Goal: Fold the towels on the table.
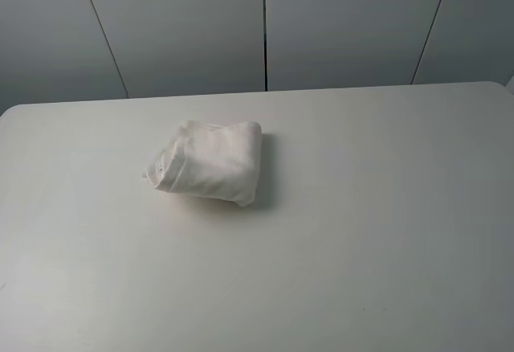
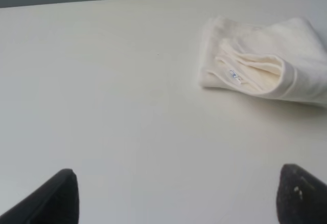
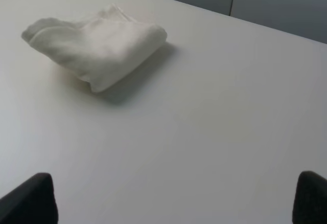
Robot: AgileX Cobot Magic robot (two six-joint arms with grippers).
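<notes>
My left tool (image 2: 176, 196) hangs released above bare counter (image 2: 102, 91), its two dark fingertips (image 2: 56, 196) wide apart at the lower corners of the left wrist frame, grasping nothing. My right tool (image 3: 173, 198) hangs likewise spread and empty, fingertips (image 3: 30, 198) at the lower corners of its own frame. Neither shows in the high view, so I judge both arms are drawn back clear of the work. The towel (image 1: 207, 161) lies in a compact, slightly lumpy bundle just left of centre in the high view, its layered edges and small printed label (image 2: 234, 75) turned toward my left camera. It looks folded already; I judge that little remains beyond tidying the loose corner.
</notes>
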